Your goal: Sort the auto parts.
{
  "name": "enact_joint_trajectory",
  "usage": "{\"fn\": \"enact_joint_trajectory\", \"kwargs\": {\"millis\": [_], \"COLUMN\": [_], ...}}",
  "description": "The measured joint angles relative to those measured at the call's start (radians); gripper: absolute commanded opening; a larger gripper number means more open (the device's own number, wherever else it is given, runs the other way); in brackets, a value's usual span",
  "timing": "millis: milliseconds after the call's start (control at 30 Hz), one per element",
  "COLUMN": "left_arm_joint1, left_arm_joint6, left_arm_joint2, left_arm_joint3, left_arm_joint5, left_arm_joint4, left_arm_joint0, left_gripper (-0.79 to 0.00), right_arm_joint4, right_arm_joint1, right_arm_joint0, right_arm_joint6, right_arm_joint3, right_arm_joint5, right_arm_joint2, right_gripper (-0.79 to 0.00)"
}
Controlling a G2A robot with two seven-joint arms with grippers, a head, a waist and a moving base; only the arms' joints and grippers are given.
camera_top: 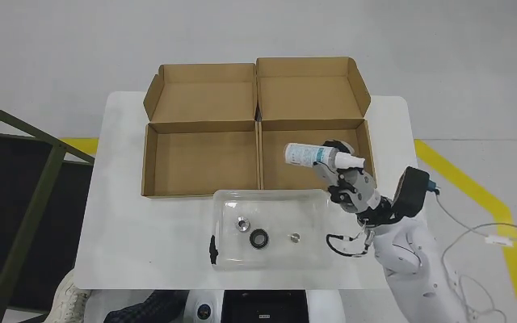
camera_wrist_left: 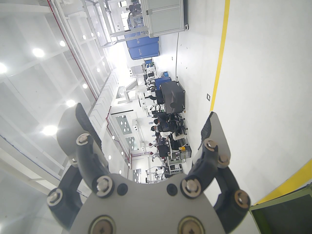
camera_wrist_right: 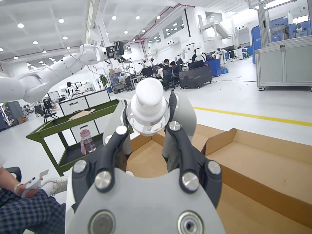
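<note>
My right gripper (camera_top: 335, 168) is shut on a white spray bottle (camera_top: 307, 153) and holds it lying sideways above the right cardboard box (camera_top: 355, 137). In the right wrist view the bottle's white cap (camera_wrist_right: 148, 98) sticks out between the fingers (camera_wrist_right: 179, 113), with the box floor (camera_wrist_right: 256, 166) below. A clear plastic tray (camera_top: 311, 202) in front of the boxes holds a metal bearing (camera_top: 242, 225), a black ring (camera_top: 259, 237) and a small metal piece (camera_top: 295, 237). My left gripper (camera_wrist_left: 145, 113) is open and empty, raised off the table and facing the room.
A second cardboard box (camera_top: 202, 165) stands left of the first; both lids are folded open at the far side. A small black object (camera_top: 212, 249) sits at the tray's left edge. A green cart (camera_wrist_right: 73, 122) stands beside the white table (camera_top: 121, 210).
</note>
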Motion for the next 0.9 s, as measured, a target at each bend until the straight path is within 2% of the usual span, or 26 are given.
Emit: {"fn": "enact_joint_trajectory", "kwargs": {"millis": [300, 633, 900], "left_arm_joint1": [0.0, 0.0, 0.0], "left_arm_joint6": [0.0, 0.0, 0.0], "left_arm_joint2": [0.0, 0.0, 0.0], "left_arm_joint3": [0.0, 0.0, 0.0], "left_arm_joint5": [0.0, 0.0, 0.0], "left_arm_joint4": [0.0, 0.0, 0.0], "left_arm_joint0": [0.0, 0.0, 0.0], "left_gripper": [0.0, 0.0, 0.0], "right_arm_joint4": [-0.152, -0.312, -0.34], "right_arm_joint1": [-0.004, -0.016, -0.024], "right_arm_joint0": [0.055, 0.141, 0.209], "right_arm_joint6": [0.106, 0.208, 0.348], "right_arm_joint3": [0.027, 0.106, 0.173], "right_arm_joint5": [0.066, 0.203, 0.233], "right_arm_joint2": [-0.048, -0.116, -0.154], "right_gripper": [-0.785, -0.785, -0.785]}}
